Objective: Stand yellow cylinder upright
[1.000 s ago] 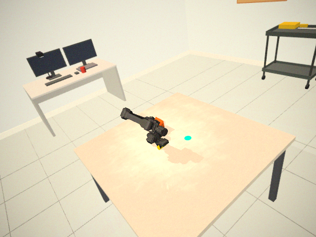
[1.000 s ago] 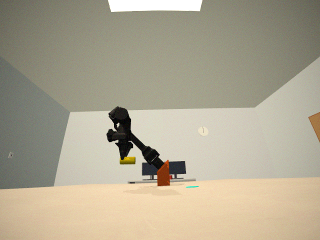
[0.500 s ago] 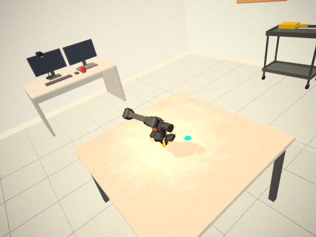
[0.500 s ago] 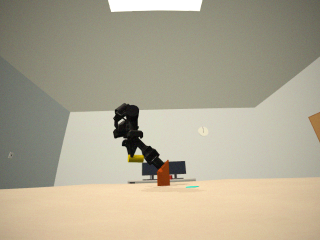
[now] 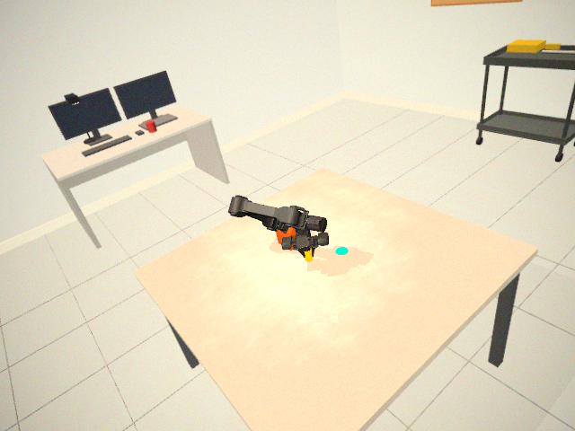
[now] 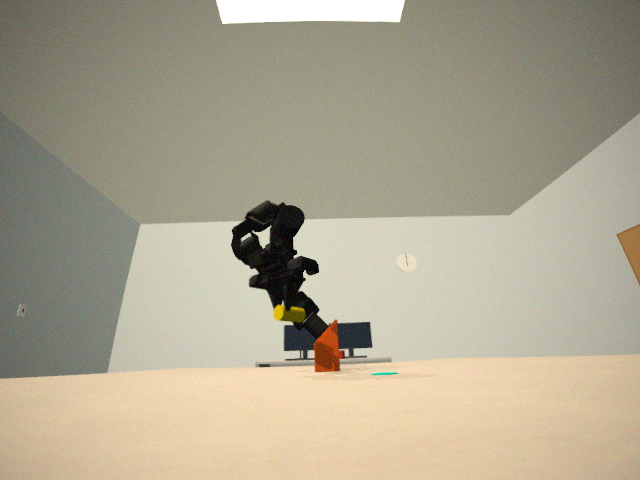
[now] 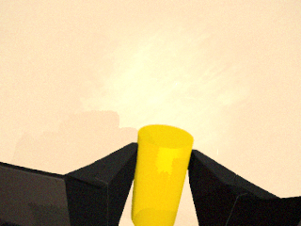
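Note:
The yellow tall cylinder [image 5: 308, 256] [image 6: 289, 313] [image 7: 161, 174] is in the air, held between the two fingers. In the exterior view it lies nearly level, well above the table top. My gripper [image 6: 287, 308] [image 7: 164, 153] is shut on it, with one finger on each side in the wrist view. The cyan circle [image 5: 341, 250] [image 6: 385, 373] lies flat on the table, to the right of the cylinder in the top and exterior views. It does not show in the wrist view. The cylinder's far end is cut off at the bottom edge of the wrist view.
The orange arm base [image 5: 284, 235] [image 6: 327, 351] stands on the table [image 5: 394, 324] [image 6: 310, 428], left of the cyan circle. The arm's shadow lies around the circle in the top view. A desk with monitors and a dark cart stand away from the table.

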{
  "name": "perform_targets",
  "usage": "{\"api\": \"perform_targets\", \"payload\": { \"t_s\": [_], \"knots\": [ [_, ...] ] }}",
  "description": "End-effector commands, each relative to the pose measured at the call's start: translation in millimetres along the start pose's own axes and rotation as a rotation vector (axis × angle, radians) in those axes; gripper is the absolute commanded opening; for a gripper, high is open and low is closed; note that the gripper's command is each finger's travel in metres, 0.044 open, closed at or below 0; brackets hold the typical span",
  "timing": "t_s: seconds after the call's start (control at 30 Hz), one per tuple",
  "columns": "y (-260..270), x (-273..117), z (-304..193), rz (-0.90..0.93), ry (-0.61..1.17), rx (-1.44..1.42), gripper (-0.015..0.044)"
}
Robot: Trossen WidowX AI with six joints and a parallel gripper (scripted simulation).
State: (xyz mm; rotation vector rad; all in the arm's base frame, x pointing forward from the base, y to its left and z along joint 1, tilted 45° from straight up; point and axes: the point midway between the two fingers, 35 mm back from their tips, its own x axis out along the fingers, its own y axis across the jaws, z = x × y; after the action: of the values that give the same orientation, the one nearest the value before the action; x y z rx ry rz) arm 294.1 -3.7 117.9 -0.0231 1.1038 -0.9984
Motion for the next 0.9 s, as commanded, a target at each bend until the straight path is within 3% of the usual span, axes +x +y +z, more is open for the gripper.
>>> {"api": "perform_targets", "payload": {
  "t_s": [0.0, 0.87],
  "knots": [
    [13.3, -0.8, -9.2, 0.006, 0.006, -0.126, 0.0105],
    [72.8, -6.8, -68.0, 0.022, 0.015, -0.821, 0.0105]
  ]
}}
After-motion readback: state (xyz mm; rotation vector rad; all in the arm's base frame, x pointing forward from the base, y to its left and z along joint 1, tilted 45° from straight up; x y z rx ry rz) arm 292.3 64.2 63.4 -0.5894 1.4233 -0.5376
